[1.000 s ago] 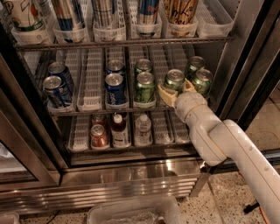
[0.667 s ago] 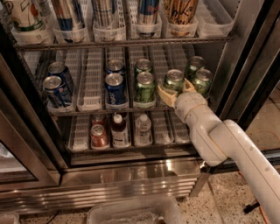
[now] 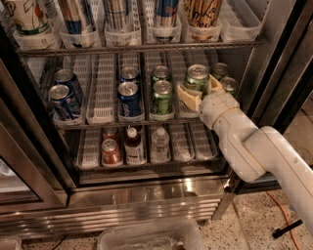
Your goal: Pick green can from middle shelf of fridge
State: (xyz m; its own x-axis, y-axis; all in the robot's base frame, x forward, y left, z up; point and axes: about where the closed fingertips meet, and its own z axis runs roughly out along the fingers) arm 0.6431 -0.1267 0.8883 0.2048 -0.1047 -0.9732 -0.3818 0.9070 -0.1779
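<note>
The fridge [image 3: 146, 200] stands open, with three wire racks inside. On the middle shelf [image 3: 105, 88], white lane trays hold blue cans [image 3: 129, 100] on the left and green cans in the middle and on the right. My gripper [image 3: 198, 86] reaches in from the right, with its tan fingers [image 3: 188, 96] closed on either side of a green can [image 3: 197, 77] in the right lane. The can sits slightly raised above the tray. Two more green cans [image 3: 162, 96] stand one lane to the left. Others [image 3: 229, 85] show behind my wrist.
The top rack holds tall cans and cups in plastic trays [image 3: 166, 14]. The bottom rack holds small bottles [image 3: 133, 144] and two red cans [image 3: 111, 151]. A dark door frame [image 3: 279, 73] stands close on the right. A clear plastic bin [image 3: 149, 237] lies on the floor in front.
The gripper has moved up and slightly right, and the green can between its fingers has risen with it. The other cans have not moved.
</note>
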